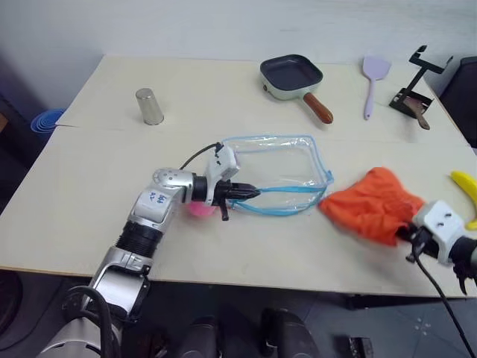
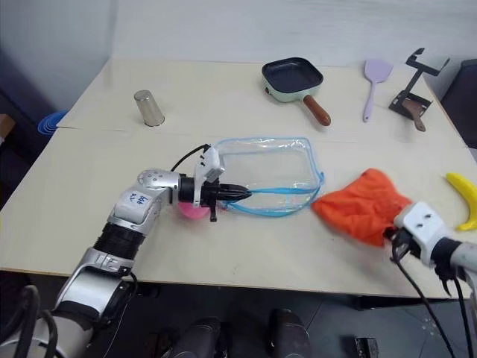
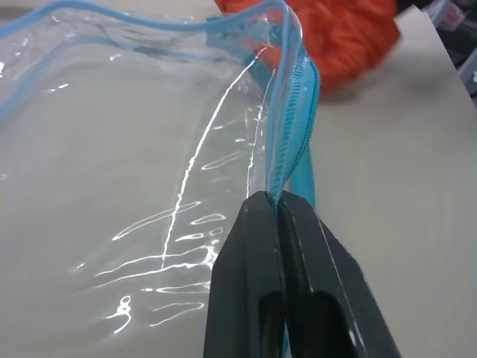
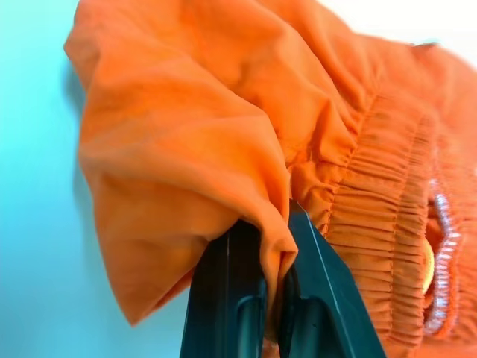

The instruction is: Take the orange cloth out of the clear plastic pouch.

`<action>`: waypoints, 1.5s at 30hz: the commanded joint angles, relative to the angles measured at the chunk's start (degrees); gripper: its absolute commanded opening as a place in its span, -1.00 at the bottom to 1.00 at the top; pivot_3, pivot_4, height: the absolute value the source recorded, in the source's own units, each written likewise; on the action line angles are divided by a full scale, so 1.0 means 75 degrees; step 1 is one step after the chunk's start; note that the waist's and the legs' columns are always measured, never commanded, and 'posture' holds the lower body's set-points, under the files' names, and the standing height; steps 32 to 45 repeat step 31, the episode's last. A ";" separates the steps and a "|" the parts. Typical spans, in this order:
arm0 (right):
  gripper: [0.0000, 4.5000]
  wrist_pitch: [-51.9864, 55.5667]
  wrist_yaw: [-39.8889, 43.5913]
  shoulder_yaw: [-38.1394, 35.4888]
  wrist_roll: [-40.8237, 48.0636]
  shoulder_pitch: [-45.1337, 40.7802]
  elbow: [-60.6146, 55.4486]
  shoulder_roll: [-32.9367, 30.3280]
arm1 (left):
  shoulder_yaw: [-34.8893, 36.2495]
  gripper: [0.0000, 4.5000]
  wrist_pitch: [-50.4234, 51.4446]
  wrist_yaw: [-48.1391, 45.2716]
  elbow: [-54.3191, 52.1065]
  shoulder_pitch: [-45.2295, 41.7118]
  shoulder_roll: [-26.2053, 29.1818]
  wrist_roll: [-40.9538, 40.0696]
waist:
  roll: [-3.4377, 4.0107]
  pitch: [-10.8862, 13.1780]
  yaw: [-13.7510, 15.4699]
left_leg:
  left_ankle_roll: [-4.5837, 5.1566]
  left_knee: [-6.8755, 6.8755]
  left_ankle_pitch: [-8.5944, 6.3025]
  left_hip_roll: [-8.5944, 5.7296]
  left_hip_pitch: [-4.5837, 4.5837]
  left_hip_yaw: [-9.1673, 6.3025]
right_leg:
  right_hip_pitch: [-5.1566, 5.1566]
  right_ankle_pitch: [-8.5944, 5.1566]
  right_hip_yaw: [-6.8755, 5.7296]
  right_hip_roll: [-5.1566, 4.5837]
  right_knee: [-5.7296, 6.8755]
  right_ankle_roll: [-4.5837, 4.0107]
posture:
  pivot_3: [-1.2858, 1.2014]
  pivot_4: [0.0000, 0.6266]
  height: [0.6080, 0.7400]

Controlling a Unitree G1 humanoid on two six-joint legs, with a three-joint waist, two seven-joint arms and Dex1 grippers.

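My left gripper point(image 1: 250, 193) reaches across to my right, clamped on the blue zip edge of the clear plastic pouch point(image 1: 276, 168) lying mid-table. My right gripper point(image 4: 277, 246), low at my right, pinches the orange cloth point(image 1: 371, 203), outside the pouch.

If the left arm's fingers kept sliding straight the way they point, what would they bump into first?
Shut on the zip edge of the clear plastic pouch, the left gripper points toward the orange cloth. Beyond the pouch, that cloth likely comes first, though depth is unclear.

orange cloth point(image 1: 369, 203) (blue-edged clear pouch point(image 1: 277, 173))
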 commanded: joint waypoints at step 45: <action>0.98 -0.3529 0.2460 0.1303 0.1495 0.0907 -0.1058 0.1546 | 0.3968 -0.15 -0.3976 -0.0555 -0.3486 0.6824 0.2519 -0.0793 | 0.0030 0.0007 -0.0115 | 0.0003 -0.0006 -0.0020 0.0010 0.0017 -0.0021 | 0.0014 -0.0007 -0.0002 -0.0037 -0.0035 -0.0014 | 0.03 -0.52 1.00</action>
